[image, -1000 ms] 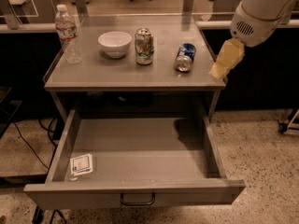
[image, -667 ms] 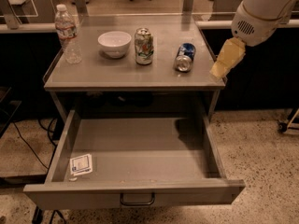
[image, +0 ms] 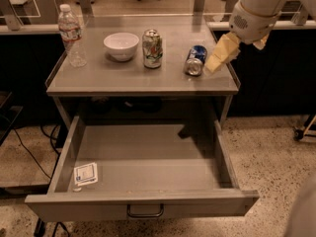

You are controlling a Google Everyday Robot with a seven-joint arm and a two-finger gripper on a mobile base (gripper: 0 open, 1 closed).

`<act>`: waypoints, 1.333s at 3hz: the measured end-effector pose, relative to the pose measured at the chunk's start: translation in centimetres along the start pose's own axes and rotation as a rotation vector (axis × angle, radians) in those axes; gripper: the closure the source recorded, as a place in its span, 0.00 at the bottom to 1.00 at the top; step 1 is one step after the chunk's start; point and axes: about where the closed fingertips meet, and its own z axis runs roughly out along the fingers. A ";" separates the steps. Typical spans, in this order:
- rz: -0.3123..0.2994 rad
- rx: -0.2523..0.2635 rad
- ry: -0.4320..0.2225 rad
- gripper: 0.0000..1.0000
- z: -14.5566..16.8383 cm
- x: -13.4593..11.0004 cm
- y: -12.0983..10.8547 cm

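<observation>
My gripper (image: pixel 216 63), with its pale yellow tip, hangs over the right end of the grey table top (image: pixel 123 80). It is just to the right of a blue can (image: pixel 195 60) lying on its side, which is the nearest thing to it. I see nothing held in it. Further left stand an upright green-and-white can (image: pixel 152 48), a white bowl (image: pixel 121 45) and a clear water bottle (image: pixel 70 36). Below the top, the drawer (image: pixel 143 204) is pulled wide open, with a small white packet (image: pixel 85 174) in its front left corner.
The white arm (image: pixel 256 9) comes in from the upper right. A speckled floor (image: pixel 276 147) surrounds the table, with cables (image: pixel 24 152) at the left. A counter and chairs lie behind a glass panel at the back.
The gripper has shifted a little left, closer to the lying blue can. Everything on the table and in the drawer has stayed put.
</observation>
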 end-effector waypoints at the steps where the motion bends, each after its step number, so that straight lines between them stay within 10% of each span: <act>1: 0.088 -0.032 -0.003 0.00 1.3 -2.4 -0.6; 3: 0.123 -0.062 -0.052 0.00 2.0 -4.4 -0.2; 4: 0.209 -0.113 -0.067 0.00 3.0 -9.5 2.4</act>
